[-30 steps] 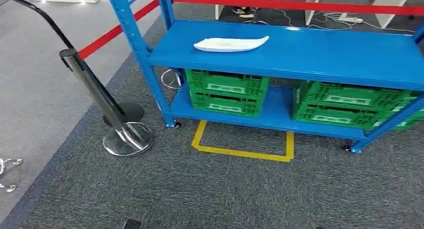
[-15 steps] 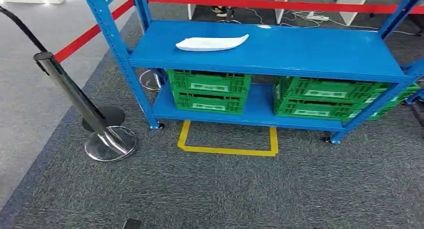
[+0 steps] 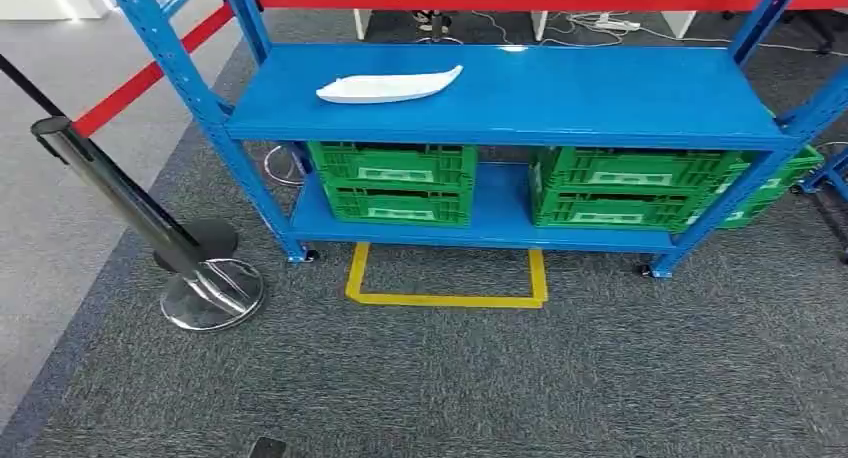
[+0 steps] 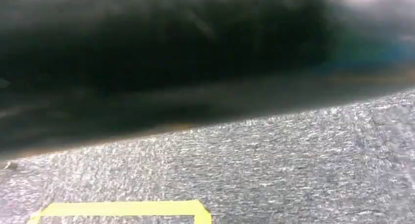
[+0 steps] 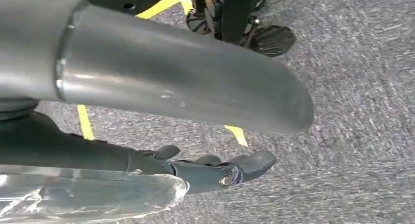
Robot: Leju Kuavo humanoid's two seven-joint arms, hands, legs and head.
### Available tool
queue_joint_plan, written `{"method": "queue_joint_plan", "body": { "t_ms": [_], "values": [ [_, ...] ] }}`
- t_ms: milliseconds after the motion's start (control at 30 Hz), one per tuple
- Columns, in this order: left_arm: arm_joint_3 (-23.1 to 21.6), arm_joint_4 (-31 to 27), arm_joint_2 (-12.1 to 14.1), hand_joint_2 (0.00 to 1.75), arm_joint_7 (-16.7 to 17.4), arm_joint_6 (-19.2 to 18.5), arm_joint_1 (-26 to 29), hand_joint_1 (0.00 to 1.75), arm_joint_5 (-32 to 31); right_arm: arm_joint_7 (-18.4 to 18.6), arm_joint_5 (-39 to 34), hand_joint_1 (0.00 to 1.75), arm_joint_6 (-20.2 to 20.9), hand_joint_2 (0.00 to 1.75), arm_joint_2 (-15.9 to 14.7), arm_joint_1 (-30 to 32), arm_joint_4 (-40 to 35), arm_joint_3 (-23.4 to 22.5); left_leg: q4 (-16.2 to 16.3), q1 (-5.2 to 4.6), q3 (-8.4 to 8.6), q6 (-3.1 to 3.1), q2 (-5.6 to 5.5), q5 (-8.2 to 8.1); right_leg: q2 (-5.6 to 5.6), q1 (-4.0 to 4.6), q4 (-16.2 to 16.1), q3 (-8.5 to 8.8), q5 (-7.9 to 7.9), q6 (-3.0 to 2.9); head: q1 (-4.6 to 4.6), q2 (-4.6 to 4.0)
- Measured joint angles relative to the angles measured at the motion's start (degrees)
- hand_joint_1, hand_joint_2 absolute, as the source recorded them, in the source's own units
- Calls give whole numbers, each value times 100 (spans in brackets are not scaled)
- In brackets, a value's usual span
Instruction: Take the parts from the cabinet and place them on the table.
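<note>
White part (image 3: 388, 85) lies on the blue cabinet (image 3: 600, 103) top shelf, untouched, so fetching and the carry to the bench are both ahead. Right hand (image 5: 161, 106) hangs over carpet, fingers (image 5: 244, 166) seemingly holding nothing, though I cannot tell for sure.

On the grey carpet (image 3: 450, 378) a yellow tape rectangle (image 3: 447, 283) is marked. A chrome stanchion post (image 3: 150, 223) leans on its round base at the left, and red barrier belts (image 3: 140, 78) run behind. Cables (image 3: 600, 23) lie farther behind.
</note>
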Motion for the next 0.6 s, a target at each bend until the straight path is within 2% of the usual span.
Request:
{"method": "queue_joint_plan", "body": {
  "t_ms": [67,100,133,167,200,267,300,333,367,400,433,467,500,533,600],
  "values": [
    [0,0,2,0,0,-2,-2,0,-2,0,0,0,2,0,0,-7,0,0,925,4,-474,-22,-1,-413,-1,16,0,37,-38,-54,-7,0],
    [0,0,2,0,0,-2,8,0,-2,0,0,0,2,0,0,-2,0,0,1356,4,-720,-25,-1,-544,0,28,1,55,-62,-73,-13,0],
    [0,0,2,0,0,-2,22,0,-2,2,0,0,2,0,0,6,0,0,1584,4,-889,-20,-1,-551,5,38,2,85,-89,-80,-16,0],
    [0,0,2,0,0,-4,33,0,-2,2,2,0,2,0,0,16,0,0,1560,4,-923,-3,-1,-407,18,49,2,127,-120,-80,-9,0],
    [0,0,4,0,0,-4,35,0,-2,0,2,0,2,0,0,25,0,0,1311,0,-863,28,-1,-140,30,64,2,182,-159,-78,-18,0],
    [0,0,2,0,0,-4,33,0,-4,0,2,0,7,0,0,23,0,0,359,-35,-500,136,-7,520,44,84,0,330,-256,-68,-13,0],
    [0,0,7,0,0,-4,35,0,-4,0,2,0,9,0,2,31,0,0,170,-62,-373,207,-13,537,42,72,-11,291,-306,-52,-5,0],
    [0,0,3,0,0,-4,30,0,-4,0,2,0,11,0,18,14,7,0,30,-80,-324,233,-11,467,55,113,10,308,-360,4,24,0],
    [0,0,7,0,0,-4,18,0,-9,0,4,0,11,0,17,7,7,0,-68,-102,-266,237,-9,355,47,74,1,290,-357,35,6,0],
    [0,0,7,0,0,-4,23,0,-11,2,4,0,13,0,17,4,7,0,-121,-110,-280,259,-15,347,37,68,41,392,-323,77,43,0],
    [0,0,9,0,0,-4,34,0,-11,0,7,0,13,0,17,6,7,0,-142,-110,-236,288,-17,330,34,56,24,409,-316,114,17,0],
    [2,0,2,0,0,0,42,0,-13,5,9,0,15,0,17,11,9,0,-204,-51,-107,297,-34,336,36,56,76,356,-381,132,19,0],
    [0,0,13,0,0,0,42,0,-19,0,11,0,15,0,17,10,9,0,-220,-47,-43,320,-25,309,30,60,260,322,-424,161,46,-4],
    [0,0,7,0,0,0,26,0,-26,4,11,0,18,0,17,-13,9,0,-220,-40,-16,346,-24,281,34,47,666,82,-536,186,70,0],
    [0,0,-7,0,0,-2,17,0,-37,4,18,0,20,0,17,-20,9,2,-219,-38,29,347,-20,207,33,8,1517,-524,-846,253,80,0]
  ]
}}
